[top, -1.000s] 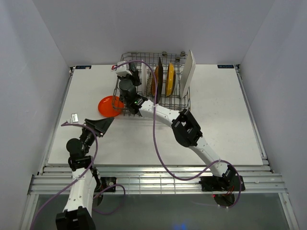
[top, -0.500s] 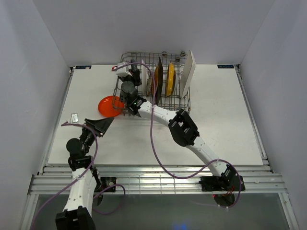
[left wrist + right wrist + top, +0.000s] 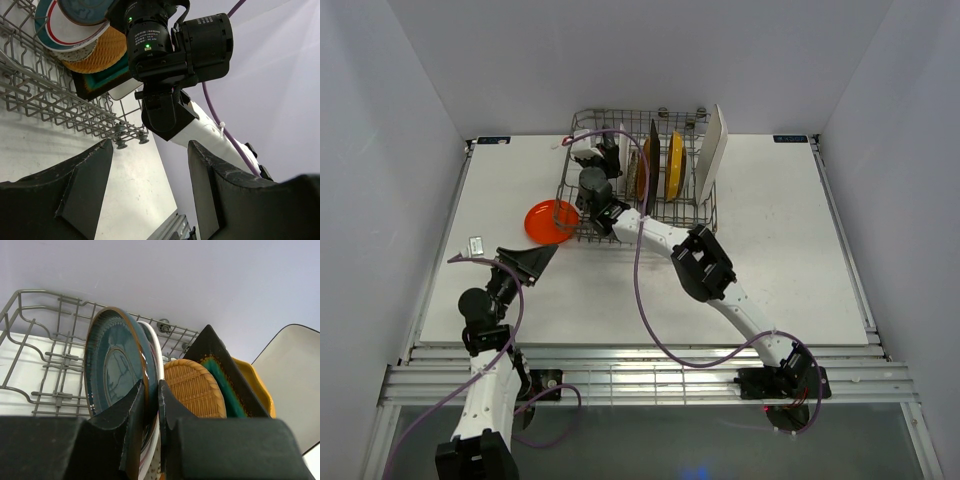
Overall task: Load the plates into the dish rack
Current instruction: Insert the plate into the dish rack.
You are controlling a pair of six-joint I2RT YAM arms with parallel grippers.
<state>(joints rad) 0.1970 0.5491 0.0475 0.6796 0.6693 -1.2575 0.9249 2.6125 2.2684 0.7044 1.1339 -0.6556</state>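
Observation:
The grey wire dish rack [image 3: 692, 213] stands at the back middle of the table. My right gripper [image 3: 151, 405] is shut on the rim of a teal plate [image 3: 112, 372], held upright inside the rack's left end. Just right of it stands a white plate with a teal rim [image 3: 159, 360], then a wood-tone plate [image 3: 195, 390], a dark green-centred square [image 3: 225, 375], a yellow plate [image 3: 255, 385] and a white rectangle [image 3: 292, 380]. An orange plate [image 3: 550, 220] lies flat on the table left of the rack. My left gripper [image 3: 525, 262] is open and empty, near the front left.
The right arm [image 3: 705, 265] stretches diagonally across the table's middle to the rack. In the left wrist view its wrist [image 3: 170, 50] hangs over the rack's edge [image 3: 50, 100]. A small white tag [image 3: 476, 244] is on the left gripper's wrist camera.
My right gripper has shifted a little to the right, deeper into the rack, with the teal plate in it. The left arm has not moved.

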